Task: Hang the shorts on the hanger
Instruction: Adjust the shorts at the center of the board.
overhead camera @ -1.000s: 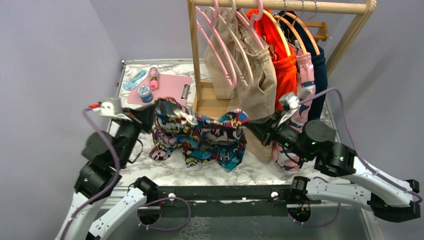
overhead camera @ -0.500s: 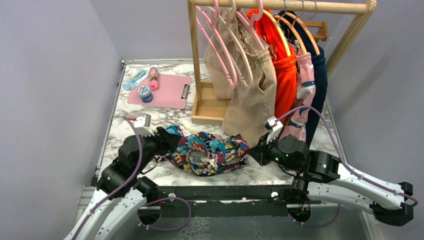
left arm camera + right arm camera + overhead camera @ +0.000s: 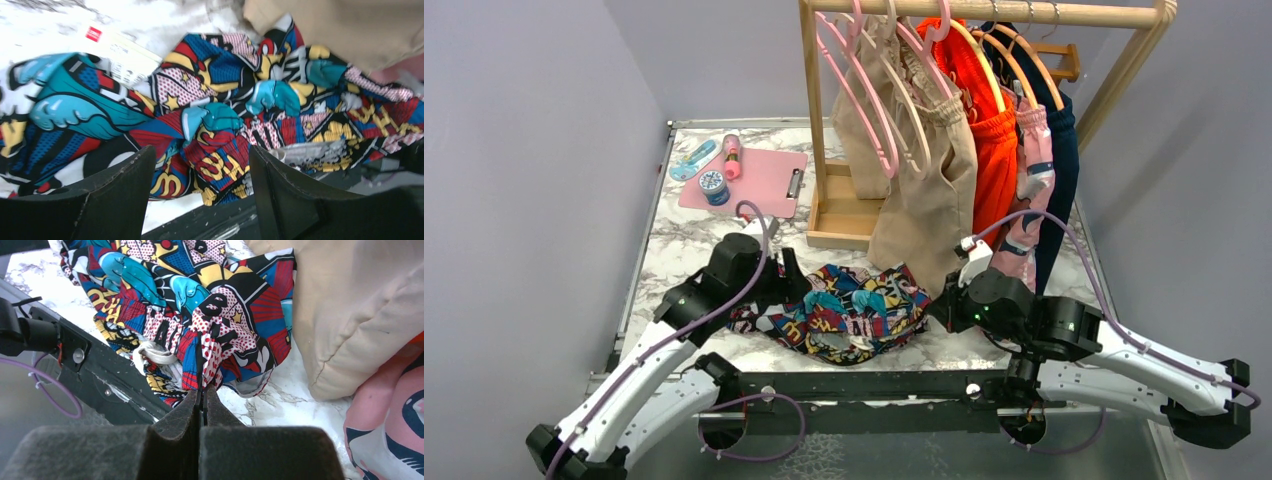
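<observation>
One garment, the shorts (image 3: 854,315), lies crumpled on the marble table (image 3: 684,240) in the lower centre of the top view, just above the near edge. The print faces up and the fabric is bunched into folds. A white tag (image 3: 125,55) shows at the upper left of the left wrist view.

The right pincer (image 3: 202,390) is closed on a fold of the shorts. The red-dotted fabric is pinched between its fingertips at the garment's right end. In the top view this pincer (image 3: 944,305) sits at the right edge of the heap, well above the table.

The left pincer (image 3: 200,155) is open. Its two fingers stand well apart, and the shorts lie beyond the gap, not gripped. In the top view it (image 3: 784,280) sits at the garment's left end.

The hanger (image 3: 912,112) hangs on the wooden rack (image 3: 814,110) at upper centre, beside pink hangers (image 3: 854,90) and against beige shorts (image 3: 924,210). An orange garment (image 3: 994,150) hangs to their right. A pink clipboard (image 3: 749,180) lies at upper left.
</observation>
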Controlling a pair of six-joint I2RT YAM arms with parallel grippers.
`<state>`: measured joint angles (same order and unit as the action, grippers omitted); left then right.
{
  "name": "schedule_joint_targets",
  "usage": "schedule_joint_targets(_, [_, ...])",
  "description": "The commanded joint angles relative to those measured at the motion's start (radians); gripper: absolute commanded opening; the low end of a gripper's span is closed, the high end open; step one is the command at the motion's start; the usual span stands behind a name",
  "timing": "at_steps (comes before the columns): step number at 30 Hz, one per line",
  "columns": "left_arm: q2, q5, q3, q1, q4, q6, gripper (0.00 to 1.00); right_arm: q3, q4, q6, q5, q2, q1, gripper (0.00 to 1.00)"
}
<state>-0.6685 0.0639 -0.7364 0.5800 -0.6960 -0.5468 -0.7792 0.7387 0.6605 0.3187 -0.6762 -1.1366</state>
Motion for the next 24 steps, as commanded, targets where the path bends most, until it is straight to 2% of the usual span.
schedule_joint_targets(1, [-0.024,0.072,-0.024,0.058,0.016,0.069,0.71,-0.006,0.016,0.035,0.050,-0.007,0.005,0.01])
schedule_joint_targets(7, [-0.149,-0.007,-0.069,0.248,-0.013,0.096,0.76,-0.011,0.001,0.007,0.063,-0.028,0.005,0.01])
schedule_joint_targets(10, [-0.233,-0.090,-0.095,0.350,-0.016,0.074,0.78,-0.014,0.003,-0.003,0.067,-0.038,0.005,0.01])
schedule_joint_targets(15, [-0.373,-0.231,-0.183,0.496,-0.142,0.041,0.85,-0.023,0.008,-0.019,0.067,-0.046,0.005,0.01])
schedule_joint_targets(20, [-0.406,-0.296,-0.250,0.527,-0.271,0.049,0.90,-0.027,0.002,-0.031,0.071,-0.043,0.005,0.01])
schedule_joint_targets(24, [-0.467,-0.296,-0.251,0.544,-0.325,0.069,0.89,-0.019,-0.012,-0.037,0.069,-0.036,0.005,0.01])
